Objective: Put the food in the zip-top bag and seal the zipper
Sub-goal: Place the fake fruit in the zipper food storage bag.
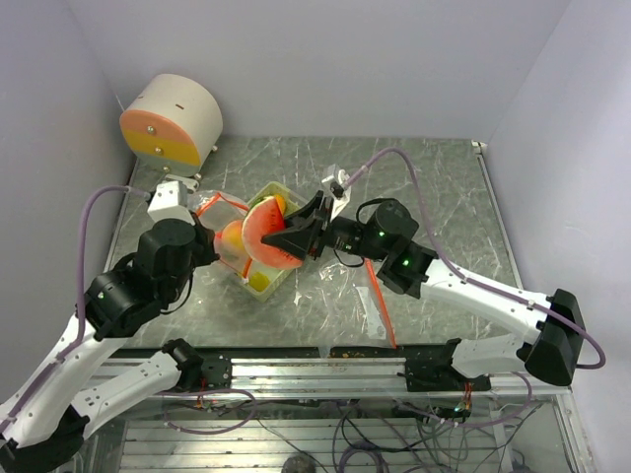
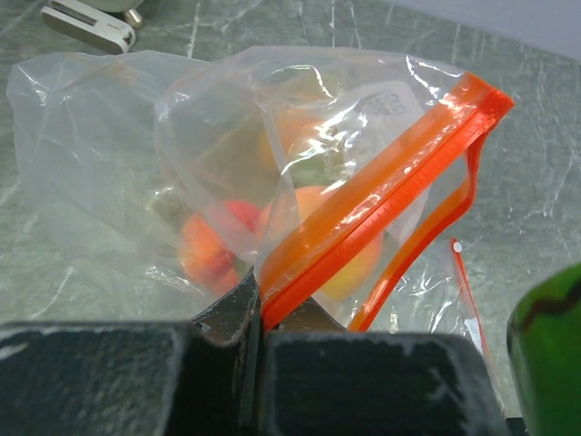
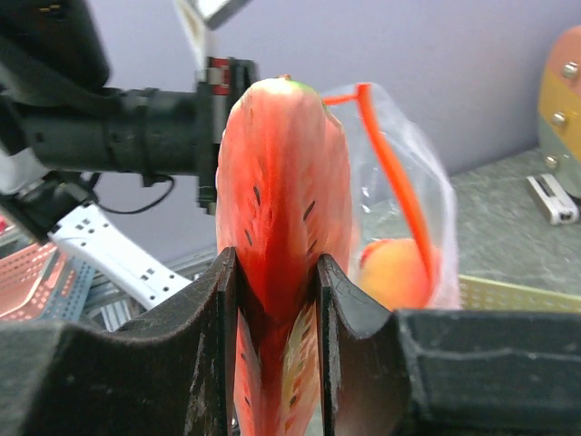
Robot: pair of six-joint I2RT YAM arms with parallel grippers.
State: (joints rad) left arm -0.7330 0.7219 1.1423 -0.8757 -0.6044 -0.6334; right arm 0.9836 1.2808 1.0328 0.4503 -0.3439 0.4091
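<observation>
Now, left gripper [image 2: 261, 318]: I see it pinching zip-top bag [image 2: 136, 136] rim.
right gripper [image 3: 277, 300]: clamps watermelon slice [image 3: 281, 182], bag's 3 o'clock.

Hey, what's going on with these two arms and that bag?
The jaws of the left arm pinch the orange zipper strip of the clear zip-top bag, holding its mouth up. A few toy fruits already sit inside. The jaws of the right arm are shut on a watermelon slice, raised close to the bag, not yet in.
</observation>
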